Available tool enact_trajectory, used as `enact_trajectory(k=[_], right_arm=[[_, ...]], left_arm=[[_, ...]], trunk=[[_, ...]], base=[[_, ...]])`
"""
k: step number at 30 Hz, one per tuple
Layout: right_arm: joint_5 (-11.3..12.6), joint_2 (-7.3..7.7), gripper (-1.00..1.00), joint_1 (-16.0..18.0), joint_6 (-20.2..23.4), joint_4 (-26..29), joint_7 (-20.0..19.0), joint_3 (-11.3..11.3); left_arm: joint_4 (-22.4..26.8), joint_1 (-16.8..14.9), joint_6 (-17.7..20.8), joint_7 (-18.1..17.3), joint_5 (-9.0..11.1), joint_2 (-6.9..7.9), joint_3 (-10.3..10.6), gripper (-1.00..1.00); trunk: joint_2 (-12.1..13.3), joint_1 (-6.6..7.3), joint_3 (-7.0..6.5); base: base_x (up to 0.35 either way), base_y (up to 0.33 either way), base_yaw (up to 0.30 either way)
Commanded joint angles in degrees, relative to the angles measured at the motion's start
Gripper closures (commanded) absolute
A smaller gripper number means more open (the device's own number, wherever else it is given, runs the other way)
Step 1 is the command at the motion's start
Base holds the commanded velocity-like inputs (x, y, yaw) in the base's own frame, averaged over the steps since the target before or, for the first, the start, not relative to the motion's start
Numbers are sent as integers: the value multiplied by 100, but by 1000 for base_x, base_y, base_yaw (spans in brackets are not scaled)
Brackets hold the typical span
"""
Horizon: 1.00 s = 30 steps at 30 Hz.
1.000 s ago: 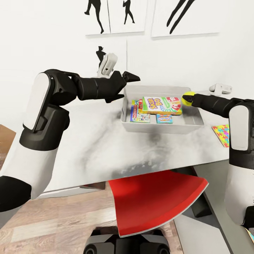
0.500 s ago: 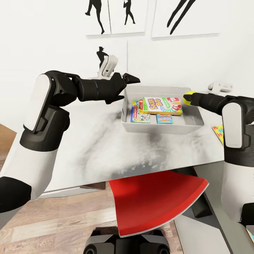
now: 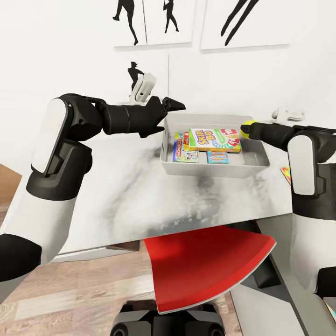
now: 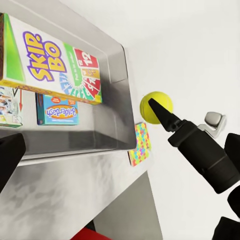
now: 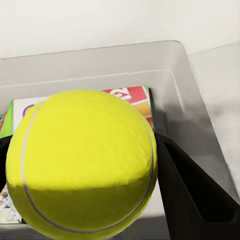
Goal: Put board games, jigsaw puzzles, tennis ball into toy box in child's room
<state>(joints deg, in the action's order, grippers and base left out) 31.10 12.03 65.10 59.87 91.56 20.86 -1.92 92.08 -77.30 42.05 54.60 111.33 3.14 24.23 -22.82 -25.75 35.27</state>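
The pale grey toy box [image 3: 212,170] stands on the table [image 3: 121,196]. Three board games lie in it: SKIP-BO [image 3: 213,139] on top, the white MONOPOLY one [image 3: 179,150] under it, and a small blue one [image 3: 217,157]. My right gripper [image 3: 248,128] is shut on the yellow tennis ball [image 3: 248,125] and holds it just above the box's right rim. The ball [image 5: 82,162] is large in the right wrist view, with a dark finger [image 5: 195,195] beside it. My left gripper [image 3: 164,116] hangs open at the box's left end. One jigsaw puzzle [image 4: 141,144] lies on the table right of the box.
A red chair seat [image 3: 205,266] juts out under the table's front edge. Small white parts are mounted on my two grippers' wrists. A white wall with black silhouette prints rises directly behind. The grey desk wing [image 3: 280,233] runs along my right.
My right arm has swung a little to the left with the ball, and now covers most of the jigsaw puzzle in the head view. The left gripper stayed where it was.
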Motion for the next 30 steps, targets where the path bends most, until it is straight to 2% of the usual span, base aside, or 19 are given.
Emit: enact_trajectory(k=[1,4,5,9,13,30], right_arm=[[58,5,100,6,13,3,80,-12],[54,-61,100,-1,13,2,123,-168],[54,-61,100,-1,13,2,123,-168],[32,-108,100,-28,13,2,228,-467],[14,-123,100,-52,13,2,347,-633],[2,-123,100,-97,13,-4,427,-783]], left_arm=[[3,-7,-4,50,47,2,3,-100],[3,-4,-6,50,47,1,1,-100],[3,-4,-6,50,47,1,1,-100],[3,1,-4,50,47,2,-3,-100],[3,3,-4,54,47,1,-5,-100],[3,4,-4,51,47,-5,-1,-100]], trunk=[[-10,-3,8],[-10,-3,8],[-10,-3,8],[-10,-3,8],[-10,-3,8],[-10,-3,20]], base=[[0,0,0],[0,0,0],[0,0,0],[0,0,0],[0,0,0],[0,0,0]])
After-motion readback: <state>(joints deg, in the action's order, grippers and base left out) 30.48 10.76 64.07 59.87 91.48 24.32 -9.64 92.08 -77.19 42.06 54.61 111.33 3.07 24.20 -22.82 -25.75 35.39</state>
